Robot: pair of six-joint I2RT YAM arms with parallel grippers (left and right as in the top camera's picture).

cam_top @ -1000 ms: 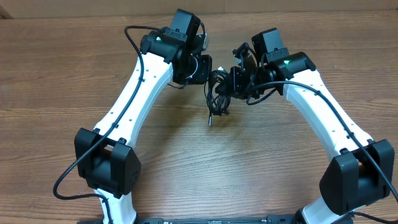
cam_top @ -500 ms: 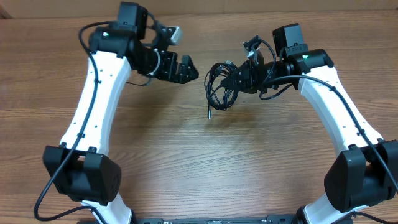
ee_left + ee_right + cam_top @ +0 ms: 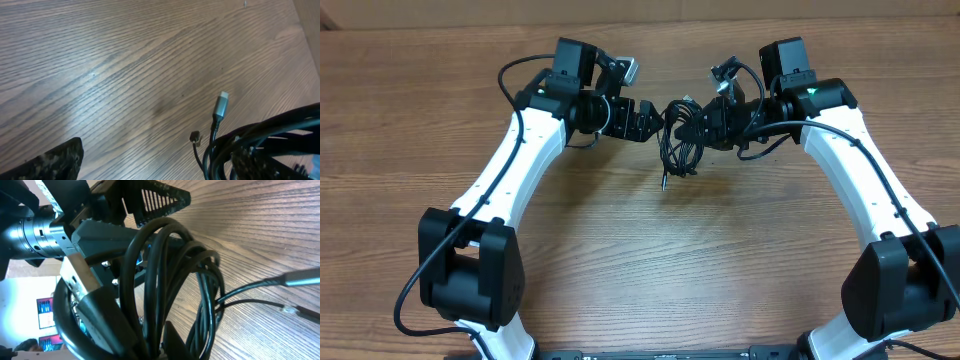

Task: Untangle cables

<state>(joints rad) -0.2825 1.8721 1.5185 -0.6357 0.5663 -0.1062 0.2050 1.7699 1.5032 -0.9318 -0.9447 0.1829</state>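
Overhead: cables [image 3: 680, 140] are one bunched coil of thin black loops near table [image 3: 620, 250] centre, toward 12 o'clock, sitting between the two claws.

Right gripper [image 3: 705, 128]: pinched shut on the coil, gripping its 3 o'clock side. The loops spill out from the tips toward 9 o'clock and 6 o'clock. In the right wrist view the coil fills the middle of the frame, looped close in front of the lens.

Left gripper [image 3: 645, 120]: jaws wide, holding nothing. The coil is at its 3 o'clock, just beside the tips. Can't tell if there's contact.

Left wrist view: one finger [image 3: 52, 162] is at the 7 o'clock corner and the other is at 5 o'clock, with bare wood between them. The coil bunches against the 5 o'clock finger, not centred in the gap.

Loose ends: one strand drops from the coil toward 6 o'clock in the overhead view, its tip hanging above the wood. The left wrist view shows a silver plug [image 3: 220, 105] pointing to 12 o'clock and a small dark plug [image 3: 195, 136] just at its 7 o'clock, both clear of the fingers.
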